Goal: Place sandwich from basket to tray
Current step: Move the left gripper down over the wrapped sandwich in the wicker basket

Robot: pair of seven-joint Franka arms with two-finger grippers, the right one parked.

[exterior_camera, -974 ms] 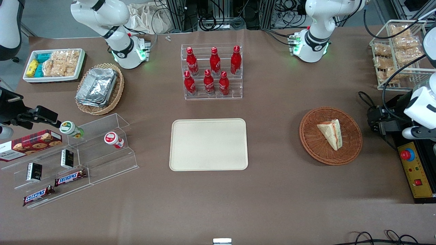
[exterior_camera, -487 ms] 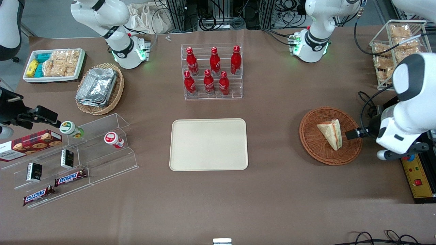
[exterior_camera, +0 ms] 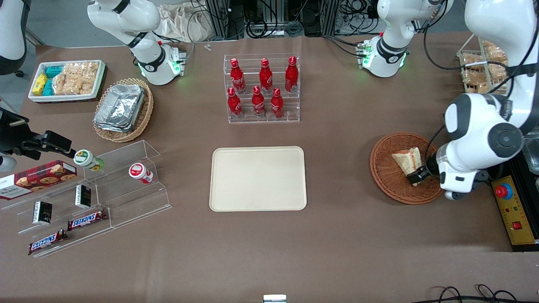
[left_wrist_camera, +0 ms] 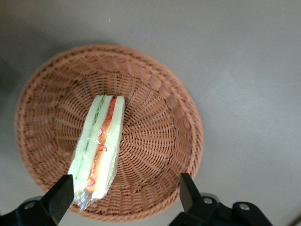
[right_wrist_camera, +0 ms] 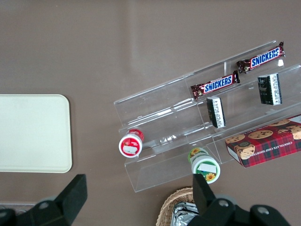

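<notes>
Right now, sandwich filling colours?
Green, orange and red between pale bread on the sandwich; clearest in the left wrist view.

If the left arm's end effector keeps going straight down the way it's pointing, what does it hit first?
Probably the sandwich lying in the basket; the open end effector hangs above its end, though depth is unclear.

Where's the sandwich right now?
The sandwich lies in the basket, toward the working arm's end of the table; the tool hovers open above it.

The sandwich (left_wrist_camera: 98,147) (wrapped, filling edge up) lies in the round wicker basket (left_wrist_camera: 160,117), with the gripper (left_wrist_camera: 126,195) spread wide above; the cream tray (exterior_camera: 257,178) sits bare.
</notes>
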